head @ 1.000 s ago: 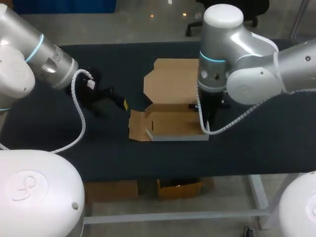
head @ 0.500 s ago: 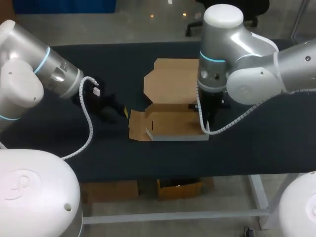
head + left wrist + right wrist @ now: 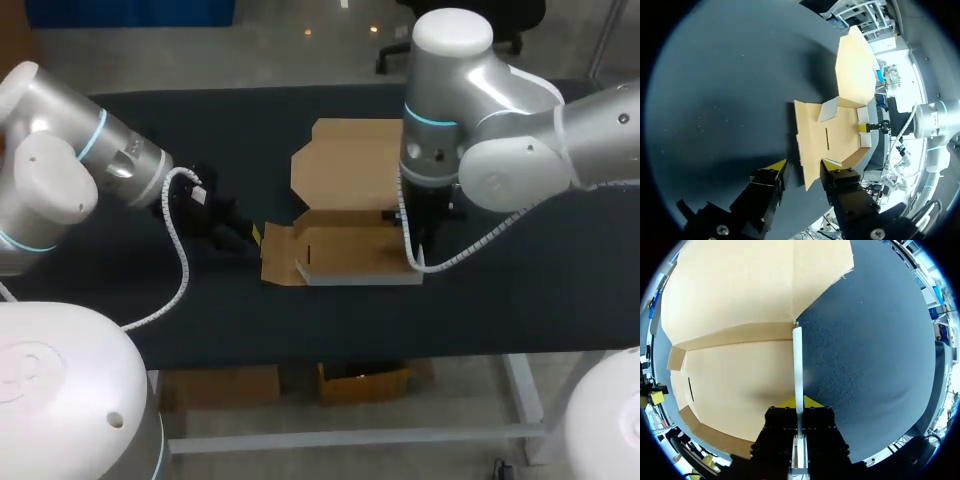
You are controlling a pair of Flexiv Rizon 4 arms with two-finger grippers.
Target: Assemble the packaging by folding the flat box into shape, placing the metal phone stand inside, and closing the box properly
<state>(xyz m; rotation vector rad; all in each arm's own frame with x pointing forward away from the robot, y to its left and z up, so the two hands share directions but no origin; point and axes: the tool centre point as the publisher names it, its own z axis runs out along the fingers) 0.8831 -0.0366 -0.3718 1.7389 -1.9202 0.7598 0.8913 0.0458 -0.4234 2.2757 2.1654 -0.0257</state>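
Observation:
A brown cardboard box [image 3: 345, 175] lies half folded at the table's middle, its lid flap flat toward the back and its base [image 3: 350, 250] toward the front. My left gripper [image 3: 250, 238] is at the box's left flap. In the left wrist view the corner of that flap [image 3: 810, 172] sits between the parted yellow-tipped fingers of the left gripper [image 3: 803, 167]. My right gripper [image 3: 422, 222] holds the raised right side wall; in its wrist view the right gripper [image 3: 799, 402] is shut on the wall's thin pale edge [image 3: 798, 355]. The table's metal stand shows below its front edge.
The dark table top [image 3: 520, 290] spreads wide on both sides of the box. Its front edge runs a short way in front of the box's base. My right arm's big joints hang over the box's right side.
My left arm has moved right to the box's left flap, and its fingers have drawn closer together. The right arm and the box have kept still.

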